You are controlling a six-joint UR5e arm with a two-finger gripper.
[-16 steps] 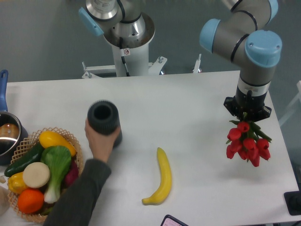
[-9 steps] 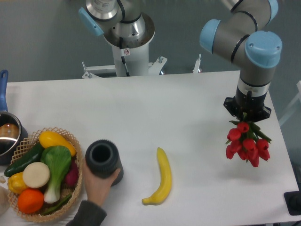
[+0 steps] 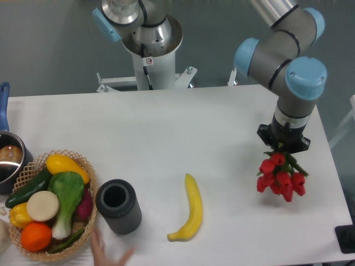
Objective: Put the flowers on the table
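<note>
A bunch of red tulips with green stems hangs head-down from my gripper, over the right side of the white table. The gripper points straight down and is shut on the stems; its fingertips are hidden by the wrist and leaves. The flower heads hang just above the tabletop, and I cannot tell if they touch it.
A banana lies at the table's middle front. A dark grey cylindrical vase stands left of it, with a person's hand just below it. A wicker basket of vegetables and a pot sit at the far left.
My gripper has moved left and down with the tulips. The person slid the vase toward the front and let go; the hand has drawn back to the table's front edge.
</note>
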